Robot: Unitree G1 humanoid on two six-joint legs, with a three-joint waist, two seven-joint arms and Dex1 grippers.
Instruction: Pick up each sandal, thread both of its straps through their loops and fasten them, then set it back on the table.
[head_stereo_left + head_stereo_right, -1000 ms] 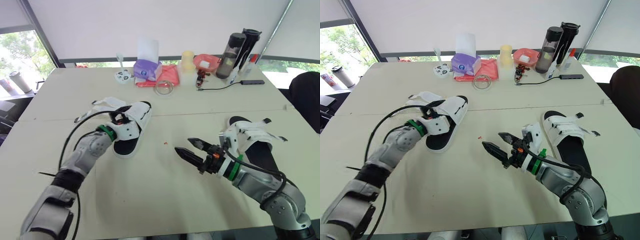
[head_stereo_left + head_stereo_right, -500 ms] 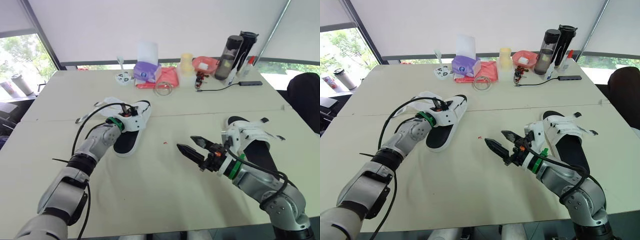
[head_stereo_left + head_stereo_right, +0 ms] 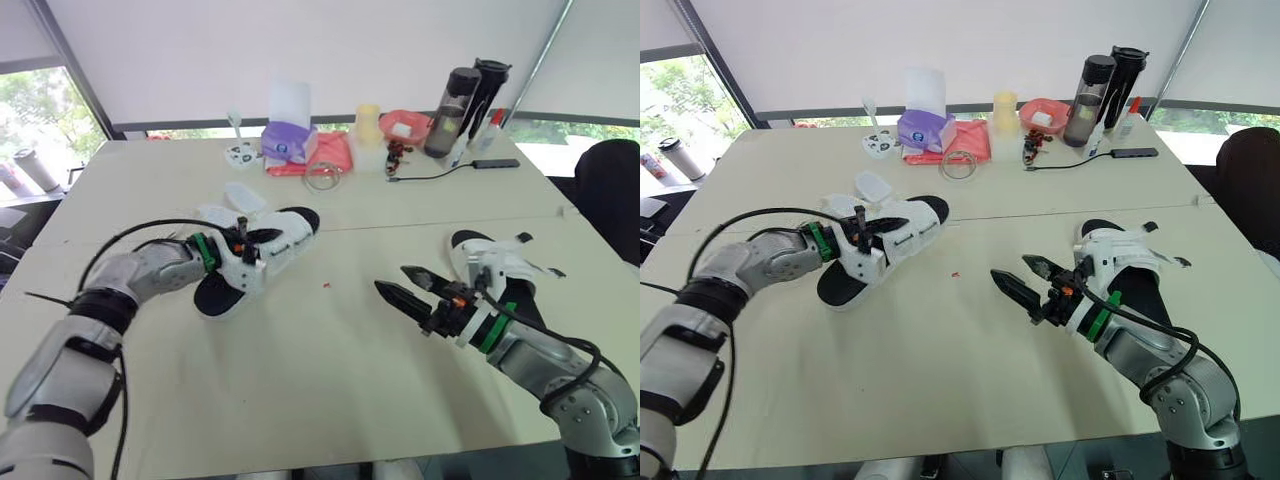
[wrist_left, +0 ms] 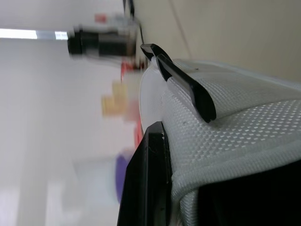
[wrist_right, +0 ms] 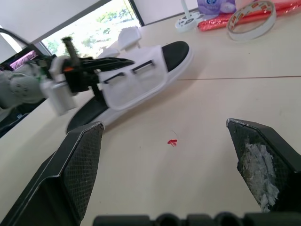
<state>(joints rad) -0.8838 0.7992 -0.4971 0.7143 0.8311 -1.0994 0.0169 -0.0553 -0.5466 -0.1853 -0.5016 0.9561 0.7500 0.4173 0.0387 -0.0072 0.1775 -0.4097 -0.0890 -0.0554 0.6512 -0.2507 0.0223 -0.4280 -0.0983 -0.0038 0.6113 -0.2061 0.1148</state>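
Sandal (image 3: 262, 250), white straps over black sole, held off table (image 3: 300, 370), nearer the robot than tape roll (image 3: 323, 175) and slightly left of it. Left gripper (image 3: 867, 234) clamped on its white mesh strap. Second sandal (image 3: 487, 258) flat, nearer than the roll and well right. Right gripper (image 3: 394, 281) hovering robot-side of the roll, fingers spread wide, holding nothing. Beyond the roll: tissue box (image 3: 283, 140) with tissue sticking out, red bowl (image 3: 405, 124) holding something white.
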